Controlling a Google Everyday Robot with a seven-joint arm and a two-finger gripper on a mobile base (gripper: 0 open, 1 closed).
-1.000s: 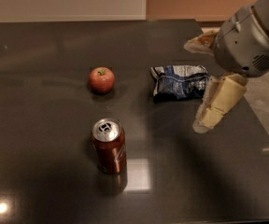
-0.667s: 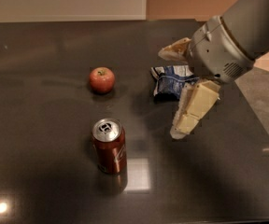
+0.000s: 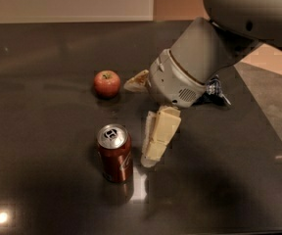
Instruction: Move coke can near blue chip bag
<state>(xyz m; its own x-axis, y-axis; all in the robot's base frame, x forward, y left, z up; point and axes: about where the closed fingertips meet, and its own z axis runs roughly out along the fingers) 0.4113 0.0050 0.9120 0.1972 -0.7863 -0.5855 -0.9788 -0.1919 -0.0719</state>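
Coke can, glossy red cylinder, stands just beside the blocky gripper.

You see only a corner of the crumpled blue-and-white foil chip bag, far right; the grey arm, cut off at the top edge, hides the rest. Its cream gripper hangs nearer, to the left.

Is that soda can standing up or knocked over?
Upright: the coke can stands on its base, silver top up. The gripper hangs open beside it, apart.
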